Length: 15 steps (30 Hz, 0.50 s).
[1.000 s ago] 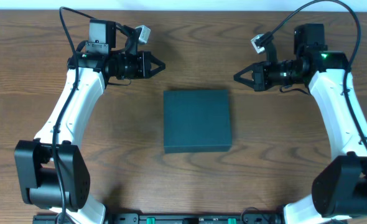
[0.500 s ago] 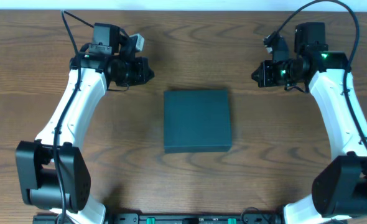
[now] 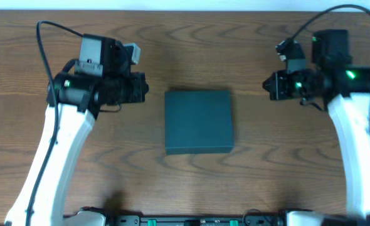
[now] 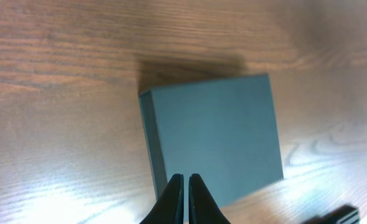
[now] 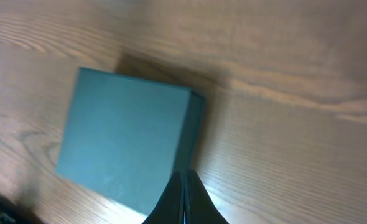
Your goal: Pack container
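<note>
The container (image 3: pixel 199 121) is a dark teal square box lying flat and closed in the middle of the wooden table. It also shows in the left wrist view (image 4: pixel 211 134) and in the right wrist view (image 5: pixel 124 140). My left gripper (image 3: pixel 142 88) is shut and empty, raised to the left of the box; its fingertips (image 4: pixel 185 177) point at the box's near edge. My right gripper (image 3: pixel 268 86) is shut and empty, raised to the right of the box; its fingertips (image 5: pixel 184 174) point toward the box's side edge. No snack packets are in view.
The brown wooden table (image 3: pixel 185 182) carries nothing else in view. A dark rail with connectors (image 3: pixel 191 220) runs along the front edge. A white wall strip lies along the far edge.
Both grippers have stayed shut. Both arms have risen toward the camera and drawn slightly outward from the box. The box has not moved.
</note>
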### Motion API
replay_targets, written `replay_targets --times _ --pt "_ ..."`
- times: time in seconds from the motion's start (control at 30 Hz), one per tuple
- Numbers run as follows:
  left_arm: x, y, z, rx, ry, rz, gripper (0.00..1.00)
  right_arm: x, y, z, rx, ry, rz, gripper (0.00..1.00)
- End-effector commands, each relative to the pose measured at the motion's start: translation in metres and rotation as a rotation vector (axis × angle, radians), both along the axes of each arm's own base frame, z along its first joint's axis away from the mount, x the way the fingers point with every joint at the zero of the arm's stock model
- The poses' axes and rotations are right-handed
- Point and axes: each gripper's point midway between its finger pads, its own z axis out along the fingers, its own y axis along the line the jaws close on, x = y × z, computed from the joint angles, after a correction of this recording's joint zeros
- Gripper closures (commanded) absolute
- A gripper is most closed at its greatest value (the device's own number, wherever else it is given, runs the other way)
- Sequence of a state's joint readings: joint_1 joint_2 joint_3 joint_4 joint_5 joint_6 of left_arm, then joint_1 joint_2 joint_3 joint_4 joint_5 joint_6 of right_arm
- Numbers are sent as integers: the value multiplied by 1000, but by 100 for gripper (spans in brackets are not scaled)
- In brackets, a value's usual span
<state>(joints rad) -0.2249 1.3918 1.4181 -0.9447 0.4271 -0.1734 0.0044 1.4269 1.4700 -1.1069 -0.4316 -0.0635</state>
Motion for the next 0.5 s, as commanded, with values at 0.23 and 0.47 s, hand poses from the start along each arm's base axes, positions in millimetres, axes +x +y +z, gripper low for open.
replay_targets --times 0.23,0.47 --pt "-102 0 -22 22 -54 -99 94 -120 16 -15 31 -81 55 98" --pt "-127 11 -20 7 -129 -88 5 -157 13 -15 92 -151 -31 1"
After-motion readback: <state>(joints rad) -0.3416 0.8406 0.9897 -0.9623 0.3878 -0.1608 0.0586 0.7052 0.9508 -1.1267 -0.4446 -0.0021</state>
